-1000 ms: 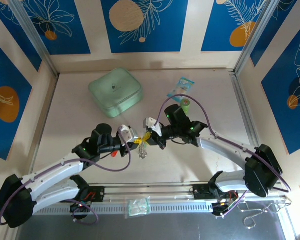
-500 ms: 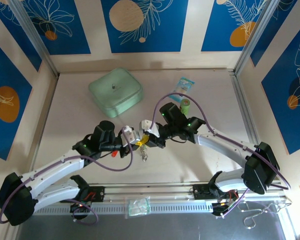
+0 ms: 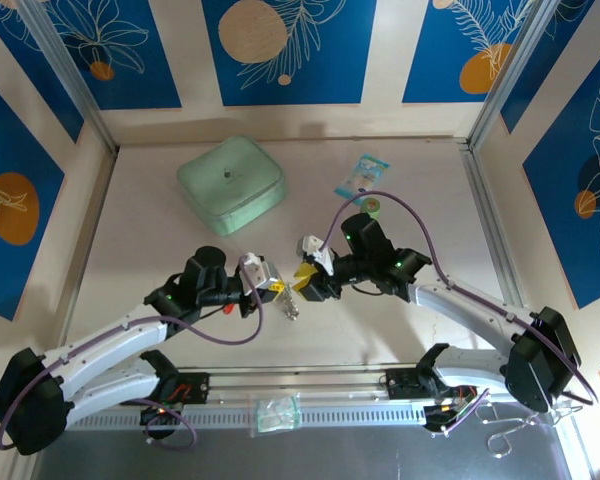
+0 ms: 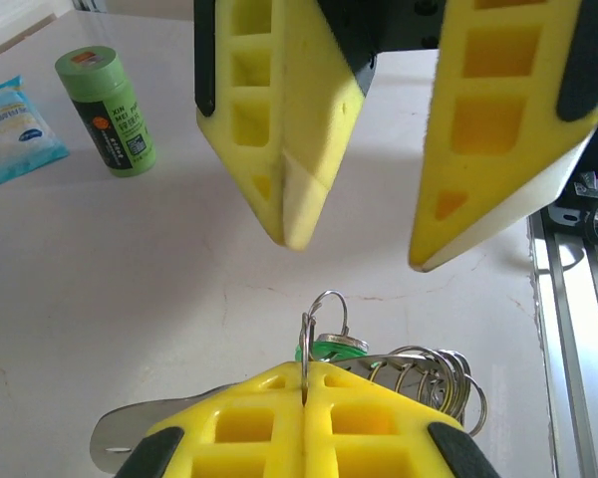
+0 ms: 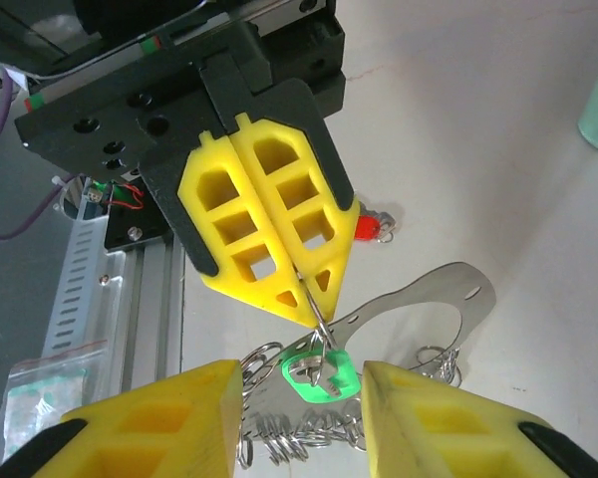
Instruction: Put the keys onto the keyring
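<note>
Threading step. Pinching a small ring of keyring [image 5: 434, 294] in clenched left gripper [image 4: 305, 383], green key [image 5: 319, 374] dangling just under its tips, with released right gripper [image 4: 351, 249] opposite, jaws spread. Next, likely: keep working on keyring with both grippers

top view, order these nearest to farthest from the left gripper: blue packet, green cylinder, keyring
1. keyring: one of its small rings is pinched in the left gripper, and the silvery bunch lies right beside the fingertips.
2. green cylinder: farther back and to the right.
3. blue packet: beyond the cylinder, nearer the back wall.
</note>
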Available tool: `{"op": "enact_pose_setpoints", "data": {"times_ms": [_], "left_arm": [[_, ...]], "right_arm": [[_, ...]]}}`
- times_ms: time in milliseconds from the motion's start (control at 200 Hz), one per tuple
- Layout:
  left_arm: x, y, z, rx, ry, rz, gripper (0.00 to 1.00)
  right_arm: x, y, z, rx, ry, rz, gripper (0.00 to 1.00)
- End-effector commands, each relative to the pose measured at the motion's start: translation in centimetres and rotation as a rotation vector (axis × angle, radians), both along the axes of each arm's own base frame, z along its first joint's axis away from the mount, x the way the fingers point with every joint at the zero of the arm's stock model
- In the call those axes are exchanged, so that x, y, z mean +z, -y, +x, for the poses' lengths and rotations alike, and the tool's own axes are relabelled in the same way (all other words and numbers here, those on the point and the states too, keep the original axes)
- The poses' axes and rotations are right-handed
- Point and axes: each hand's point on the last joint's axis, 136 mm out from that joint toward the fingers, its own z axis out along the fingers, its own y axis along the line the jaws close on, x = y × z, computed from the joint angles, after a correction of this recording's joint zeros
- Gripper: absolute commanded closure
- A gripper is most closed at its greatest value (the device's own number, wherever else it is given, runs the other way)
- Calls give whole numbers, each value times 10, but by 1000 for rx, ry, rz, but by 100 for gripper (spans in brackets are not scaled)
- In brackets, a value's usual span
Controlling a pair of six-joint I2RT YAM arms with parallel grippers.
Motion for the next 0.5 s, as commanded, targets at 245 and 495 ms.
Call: {"op": "enact_pose_setpoints", "data": {"times_ms": [245, 495], "left_arm": [[16, 2, 1, 3, 53, -52, 100], [16, 2, 1, 5, 58, -53, 100]], "right_arm": [[-8, -11, 1, 0, -86, -9, 79], [-7, -11, -1, 13, -97, -1, 95]]}}
